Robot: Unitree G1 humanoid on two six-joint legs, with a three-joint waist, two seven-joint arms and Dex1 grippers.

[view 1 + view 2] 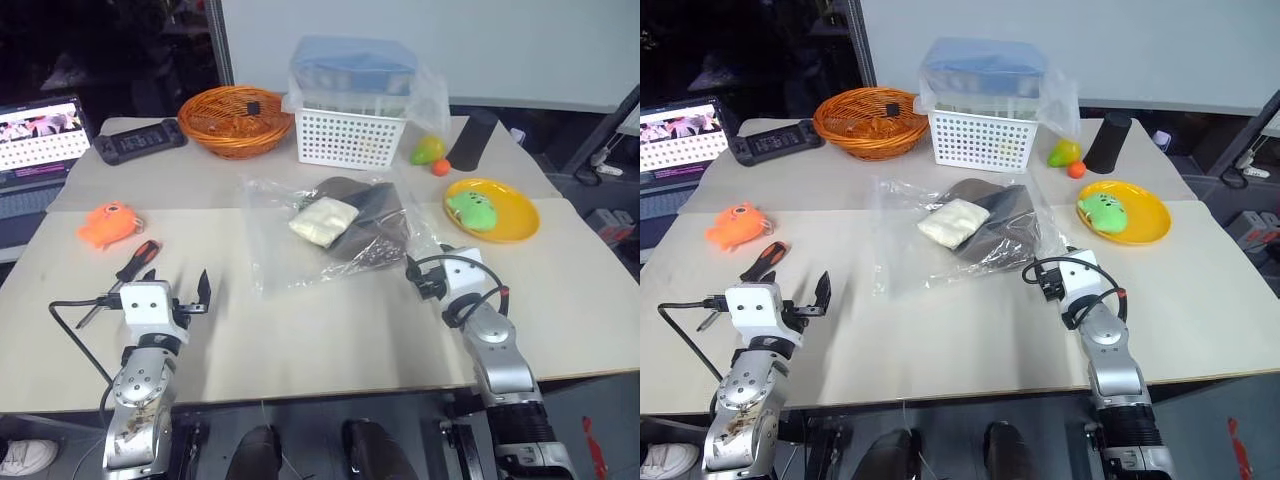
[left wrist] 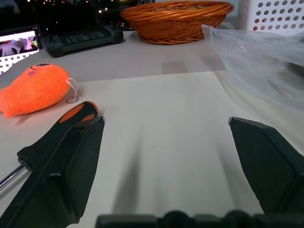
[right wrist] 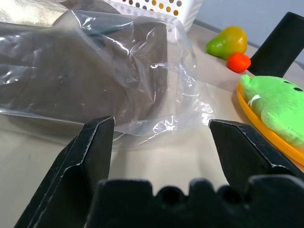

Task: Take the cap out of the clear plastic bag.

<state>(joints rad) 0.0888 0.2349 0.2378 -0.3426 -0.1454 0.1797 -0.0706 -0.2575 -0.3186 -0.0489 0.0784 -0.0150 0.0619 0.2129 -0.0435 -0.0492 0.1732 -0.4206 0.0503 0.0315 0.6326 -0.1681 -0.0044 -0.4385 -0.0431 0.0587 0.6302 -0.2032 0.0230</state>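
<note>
The cap (image 1: 365, 215) lies inside the clear plastic bag (image 1: 330, 232) at the middle of the surface (image 1: 300, 330), with a small cream-white packet (image 1: 323, 220) lying over its left part. Behind the bag stand an orange wicker basket (image 1: 236, 120) and a white perforated basket (image 1: 350, 135) carrying a blue box (image 1: 352, 66) in clear wrap. To the right sit a yellow plate (image 1: 515, 222) with a green plush toy (image 1: 472, 210), a pear (image 1: 427, 150), a small orange ball (image 1: 441, 167) and a black cylinder (image 1: 471, 140). To the left lie an orange plush toy (image 1: 108, 224), a screwdriver (image 1: 130, 268), a black controller (image 1: 138, 140) and a laptop (image 1: 40, 135); its screen text is unreadable. The left gripper (image 1: 178, 283) hovers with jaws wide apart, empty, beside the screwdriver. The right gripper (image 3: 159, 137) has jaws spread, empty, just short of the bag's near corner
</note>
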